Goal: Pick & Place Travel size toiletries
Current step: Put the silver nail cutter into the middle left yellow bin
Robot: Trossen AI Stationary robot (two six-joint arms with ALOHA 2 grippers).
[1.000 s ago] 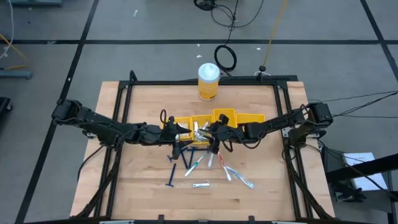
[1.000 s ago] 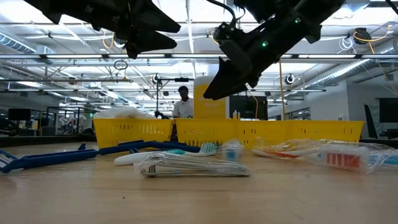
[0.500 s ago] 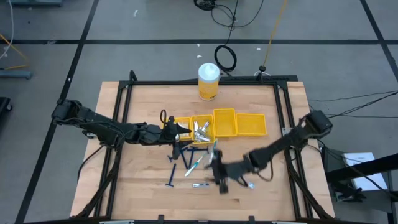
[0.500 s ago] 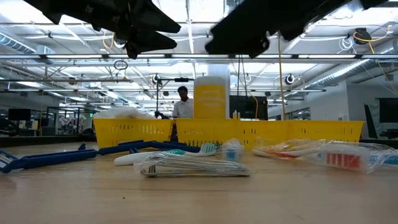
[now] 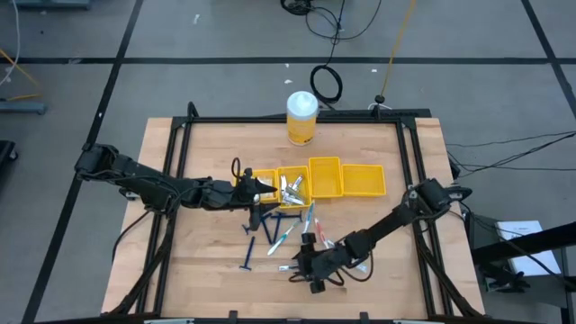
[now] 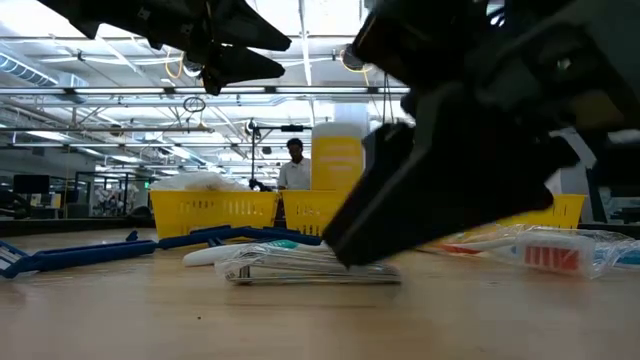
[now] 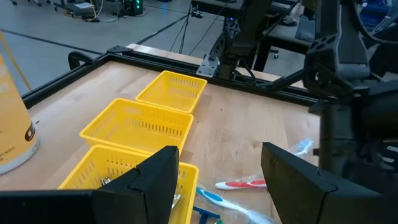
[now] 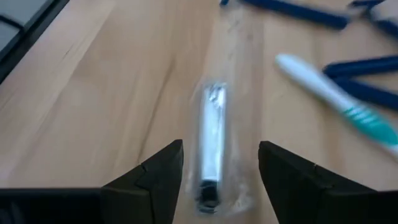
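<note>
Progress looks partial: silvery sachets [image 5: 290, 188] already lie in one bin [image 5: 292, 171], while razors [image 5: 248, 251], toothbrushes [image 5: 283, 237] and a wrapped silvery item [image 8: 211, 140] lie loose on the table [image 5: 207, 279]. The right gripper [image 5: 302, 267] is low at the table's near side, fingers spread and empty, straddling that wrapped item, so I judge a pick is about to start. The left gripper [image 5: 258, 191] hangs by the bins' left end, fingers apart, holding nothing. Two bins [image 7: 171, 90] look empty.
</note>
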